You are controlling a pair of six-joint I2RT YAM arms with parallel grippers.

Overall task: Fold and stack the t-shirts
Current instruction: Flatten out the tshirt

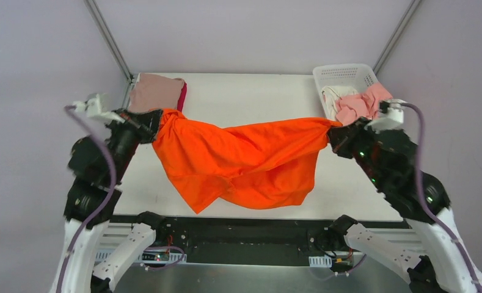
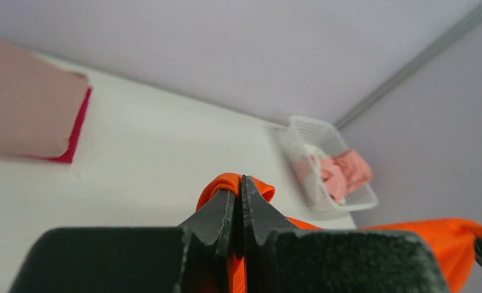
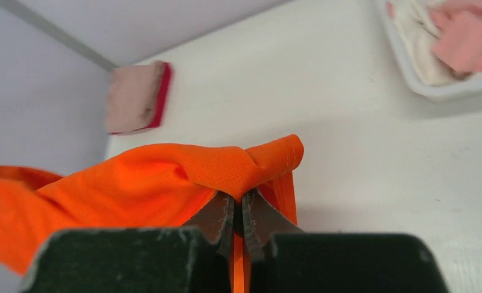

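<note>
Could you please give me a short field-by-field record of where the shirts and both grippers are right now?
held shirt: orange t-shirt, stretched between both grippers, lower part hanging above table
left gripper: shut on its left end
right gripper: shut on its right end
folded stack: dusty pink shirt on crimson shirt, far-left corner
basket: far right, holds salmon pink shirt and white shirt

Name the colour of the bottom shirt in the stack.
Crimson t-shirt, clearest in the left wrist view.
</note>
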